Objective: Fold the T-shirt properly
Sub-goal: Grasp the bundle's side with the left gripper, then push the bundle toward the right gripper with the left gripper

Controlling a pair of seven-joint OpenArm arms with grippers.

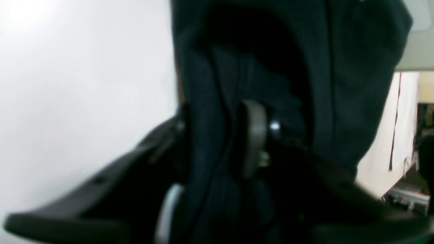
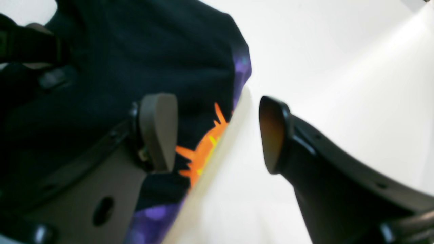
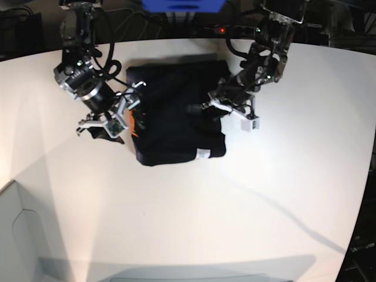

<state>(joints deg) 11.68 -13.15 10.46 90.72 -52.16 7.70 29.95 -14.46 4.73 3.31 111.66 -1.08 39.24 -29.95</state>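
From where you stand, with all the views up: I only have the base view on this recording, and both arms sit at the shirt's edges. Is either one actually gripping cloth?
Observer: In the left wrist view, a fold of the T-shirt runs between the left gripper fingers; whether they pinch it tight, I cannot tell.
Operator: And the other arm?
Observer: The right gripper stands open, with bare table showing in the gap.
Operator: Is it touching the shirt?
Observer: One finger pad overlaps the dark cloth; contact is unclear.
Operator: What's the orange near it?
Observer: An orange print at the shirt's edge, with purple beside it.
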